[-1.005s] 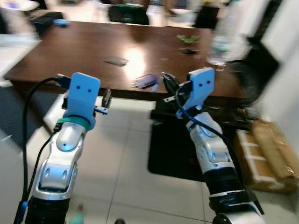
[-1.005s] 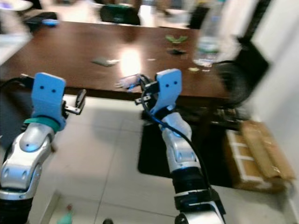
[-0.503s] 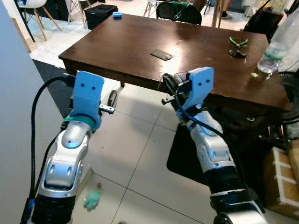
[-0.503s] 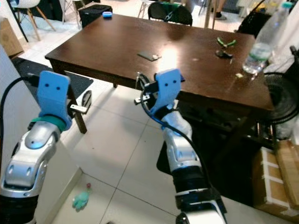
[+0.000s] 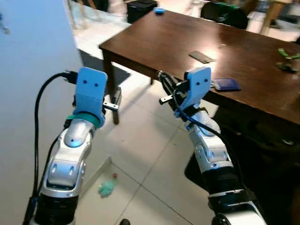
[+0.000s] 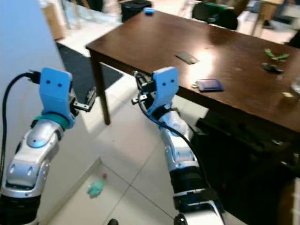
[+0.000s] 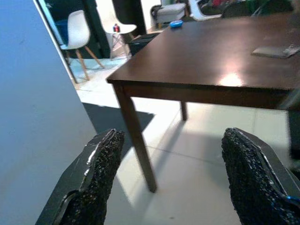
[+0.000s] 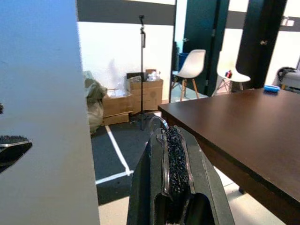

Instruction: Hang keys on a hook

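Both arms raised in front of the body, over a pale tiled floor.

- Right claw: fingers pressed together, no gap between the pads. A thin metal loop, the key ring, pokes out at the tip and is pinched there. The keys themselves are hidden. In the head view this claw sits near centre, just off the near edge of the tabletop, pointing to 10 o'clock.
- Left claw: spread wide, fingers well apart, nothing between them. It is held at 9 o'clock of the right claw, beside a white wall panel that takes the 9 to 11 o'clock side of the head view.
- The tabletop is dark brown wood and runs from 12 to 3 o'clock. On it are a blue flat case near the front edge, a dark card behind it, and a small blue thing at the far corner.
- A table leg stands between the left claw's fingers in the left wrist view.
- A green scrap lies on the floor at 7 o'clock.
- Beyond the right claw are white chairs and cardboard boxes.
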Robot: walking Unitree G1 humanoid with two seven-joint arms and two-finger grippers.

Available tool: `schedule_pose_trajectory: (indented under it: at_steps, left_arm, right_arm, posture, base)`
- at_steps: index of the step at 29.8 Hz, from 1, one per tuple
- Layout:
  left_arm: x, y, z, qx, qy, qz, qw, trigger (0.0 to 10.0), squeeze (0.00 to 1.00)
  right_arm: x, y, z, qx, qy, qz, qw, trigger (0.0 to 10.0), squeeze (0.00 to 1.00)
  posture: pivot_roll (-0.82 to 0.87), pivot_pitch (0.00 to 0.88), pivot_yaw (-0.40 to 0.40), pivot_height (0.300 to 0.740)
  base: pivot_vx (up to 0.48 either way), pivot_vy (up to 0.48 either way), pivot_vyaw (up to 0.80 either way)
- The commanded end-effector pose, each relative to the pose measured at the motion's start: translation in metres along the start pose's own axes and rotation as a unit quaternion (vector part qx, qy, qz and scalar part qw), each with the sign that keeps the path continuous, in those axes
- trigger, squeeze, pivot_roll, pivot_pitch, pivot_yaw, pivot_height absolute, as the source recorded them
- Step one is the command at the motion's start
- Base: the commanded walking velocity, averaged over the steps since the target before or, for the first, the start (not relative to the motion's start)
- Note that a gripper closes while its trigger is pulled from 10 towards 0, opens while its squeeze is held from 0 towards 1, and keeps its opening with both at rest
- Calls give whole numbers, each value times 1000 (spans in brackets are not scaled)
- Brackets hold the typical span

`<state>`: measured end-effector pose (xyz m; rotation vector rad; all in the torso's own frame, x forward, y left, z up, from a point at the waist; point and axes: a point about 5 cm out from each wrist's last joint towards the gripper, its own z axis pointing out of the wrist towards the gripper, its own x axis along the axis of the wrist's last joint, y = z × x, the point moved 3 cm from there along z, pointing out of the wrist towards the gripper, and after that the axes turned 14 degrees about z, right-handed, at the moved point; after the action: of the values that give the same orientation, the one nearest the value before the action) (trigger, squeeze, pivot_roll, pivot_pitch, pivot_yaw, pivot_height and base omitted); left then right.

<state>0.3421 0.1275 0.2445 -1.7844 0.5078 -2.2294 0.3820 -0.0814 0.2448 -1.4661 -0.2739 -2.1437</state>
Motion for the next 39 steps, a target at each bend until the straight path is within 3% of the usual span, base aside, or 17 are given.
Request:
schedule_pose_trajectory:
  at_steps: [1, 21, 25, 39]
  left_arm:
    - [5, 1, 0, -6, 1, -10, 1000, 10000, 0]
    - [14, -2, 0, 8, 10, -20, 1000, 10000, 0]
    - [12, -12, 0, 42, 5, -17, 999, 10000, 0]
    - [20, -24, 1, 88, 24, -5, 996, 10000, 0]
  right_arm:
    - [1, -1, -1, 2, 4, 5, 1000, 10000, 0]
    - [17, -7, 3, 15, 27, 4, 1000, 10000, 0]
    - [19, -8, 3, 17, 28, 5, 999, 10000, 0]
    - [23, -10, 4, 19, 32, 10, 999, 10000, 0]
  posture:
    - [-95, 38, 37, 740]
    - [-94, 52, 32, 740]
    - [-94, 55, 29, 740]
    - [-95, 60, 26, 740]
  base:
    - [0, 0, 788]
    - [0, 0, 788]
    - [0, 0, 786]
    - [0, 0, 783]
